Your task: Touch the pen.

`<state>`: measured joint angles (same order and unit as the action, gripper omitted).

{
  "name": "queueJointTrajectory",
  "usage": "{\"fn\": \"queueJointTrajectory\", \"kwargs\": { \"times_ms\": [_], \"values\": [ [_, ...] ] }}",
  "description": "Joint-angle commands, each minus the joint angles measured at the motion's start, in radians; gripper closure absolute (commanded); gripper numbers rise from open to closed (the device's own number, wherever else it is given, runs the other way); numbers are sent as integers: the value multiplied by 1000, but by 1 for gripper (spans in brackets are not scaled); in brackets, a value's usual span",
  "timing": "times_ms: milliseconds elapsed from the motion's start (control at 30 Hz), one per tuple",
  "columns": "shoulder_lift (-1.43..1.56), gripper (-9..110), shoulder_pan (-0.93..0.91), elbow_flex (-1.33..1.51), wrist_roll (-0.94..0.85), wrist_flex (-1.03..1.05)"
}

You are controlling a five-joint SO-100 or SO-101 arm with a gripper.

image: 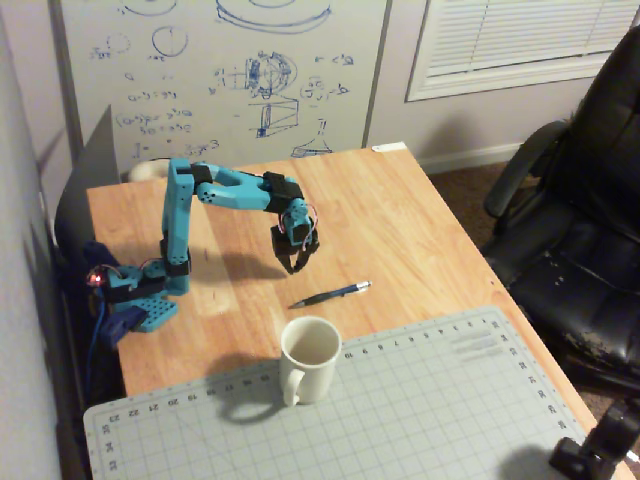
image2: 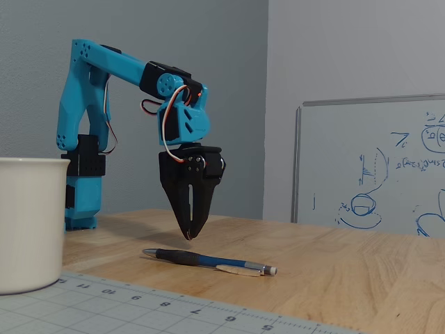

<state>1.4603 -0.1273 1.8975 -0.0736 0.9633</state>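
The pen (image: 330, 294) is thin and dark blue with a silvery end. It lies flat on the wooden table (image: 400, 215), just beyond the mat's edge; in the low fixed view the pen (image2: 208, 261) lies in front of the arm. My blue arm's black gripper (image: 294, 270) points down and hangs above the table, behind and a little to the left of the pen. In the low fixed view the gripper (image2: 188, 236) has its fingers together at the tips, empty, a short way above the wood and not touching the pen.
A white mug (image: 308, 358) stands on the grey cutting mat (image: 420, 410) near the pen; it fills the left edge of the low view (image2: 28, 223). A black office chair (image: 580, 230) stands by the table's right side. A whiteboard (image: 230, 70) leans behind the table.
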Motion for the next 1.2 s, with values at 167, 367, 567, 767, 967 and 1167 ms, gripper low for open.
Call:
{"fn": "queueJointTrajectory", "kwargs": {
  "times_ms": [167,367,567,767,967,1167],
  "values": [
    [1881,101,11,1244,9,213],
    [1881,101,12,1244,9,210],
    [1893,101,12,1246,9,213],
    [1898,101,12,1246,9,213],
    [1898,101,12,1244,3,213],
    [1810,101,12,1170,-8,163]
  ]
}}
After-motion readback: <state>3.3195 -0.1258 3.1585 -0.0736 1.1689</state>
